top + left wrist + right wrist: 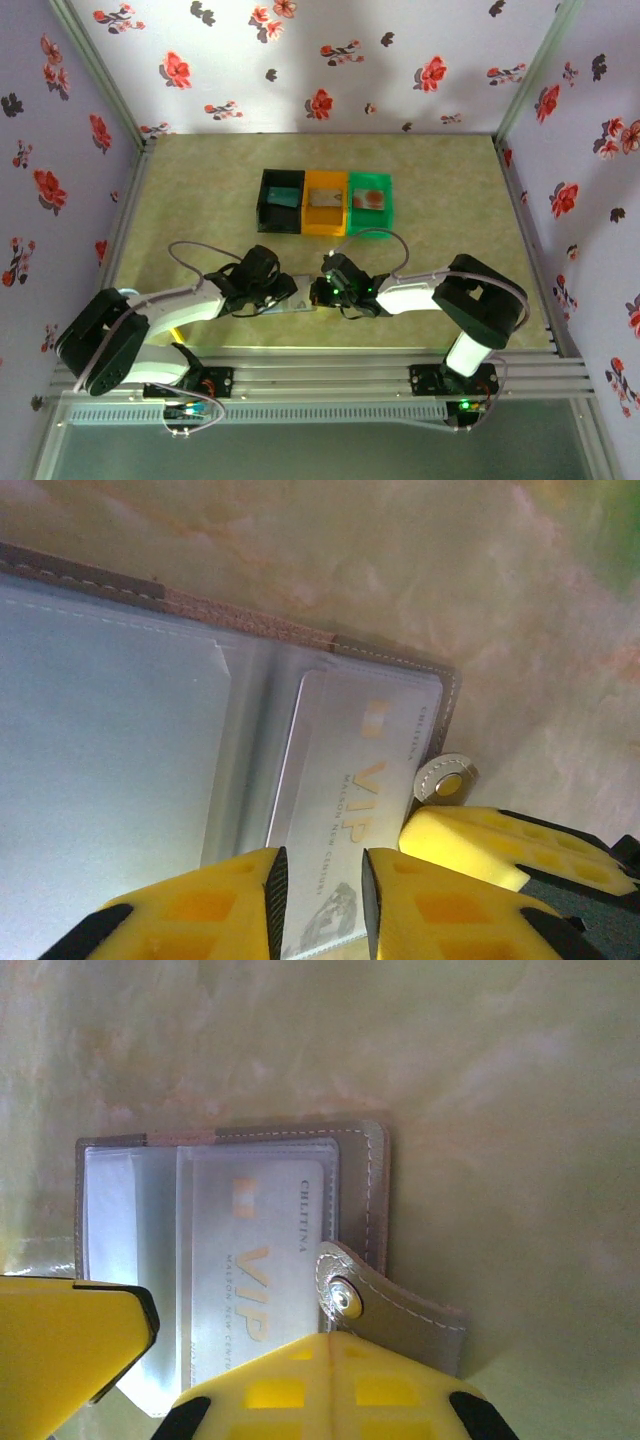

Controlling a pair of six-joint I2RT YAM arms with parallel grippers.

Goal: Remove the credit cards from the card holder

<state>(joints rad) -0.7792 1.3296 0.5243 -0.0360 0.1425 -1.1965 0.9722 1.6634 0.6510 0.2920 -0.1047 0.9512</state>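
Straddling credit card [350, 760] edge (left gripper [323, 880])

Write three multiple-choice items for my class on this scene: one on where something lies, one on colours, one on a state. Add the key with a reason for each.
1. Where does the card holder lie?
A. In a bin
B. On the table, between the left gripper and the right gripper
C. On the metal rail

2. From above, left to right, the bins are:
A. black bin, orange bin, green bin
B. green, black, orange
C. orange, green, black

3. The card holder is:
A. snapped shut
B. open, with a pale card in its clear sleeve
C. open and empty

Key:
1 B, the top view shows it flat on the table with a gripper at each end.
2 A, that is their order in the row.
3 B, both wrist views show the panels spread and the card tucked inside.
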